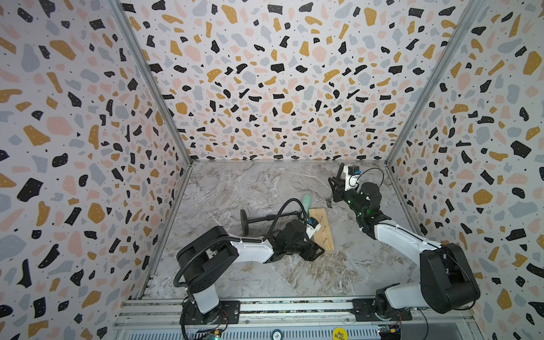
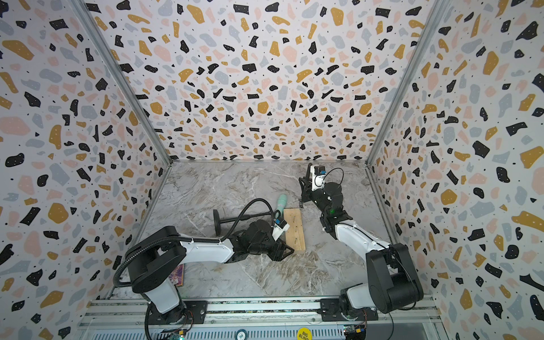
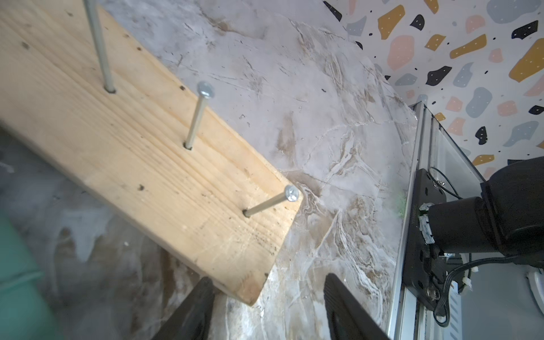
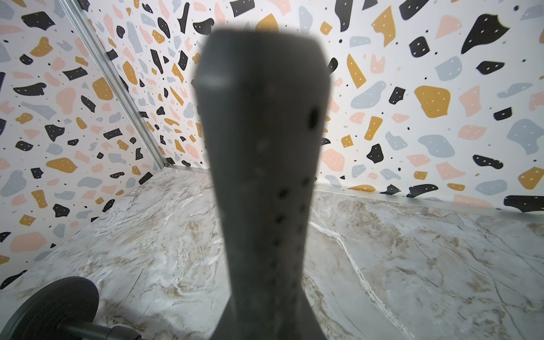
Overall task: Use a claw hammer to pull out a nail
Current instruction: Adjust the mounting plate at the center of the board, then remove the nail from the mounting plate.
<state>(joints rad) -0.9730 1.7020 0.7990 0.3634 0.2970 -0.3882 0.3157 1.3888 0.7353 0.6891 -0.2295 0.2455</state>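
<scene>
- Long black rod with disc ends (image 1: 244, 220): lies on the marble-patterned surface (image 1: 235, 188), left of the block and clear of the work.
- Mint-green stick-shaped tool (image 1: 306, 203): lies just beside the block's far left corner. It is a likely snag for a hammer brought in low from that side.
- Left end effector (image 3: 269, 281): its fingers stand apart, straddling the near corner of the wooden block (image 1: 325, 229) without pinching it. The step in hand is judged to be bracing the block. A firm hold low on the wood should stop it lifting with the nail.
- Three nails (image 3: 197, 117) stand proud of the block. The corner nail (image 3: 269, 203) leans close to the left fingers, so a farther one leaves the claw more room.
- Claw hammer (image 1: 329, 202): hangs head down just beyond the block's far end, apart from it.
- Right end effector (image 1: 335, 188): clamped on the hammer's black handle. The fork should slide under a nail head, then rock back on the curved head.
</scene>
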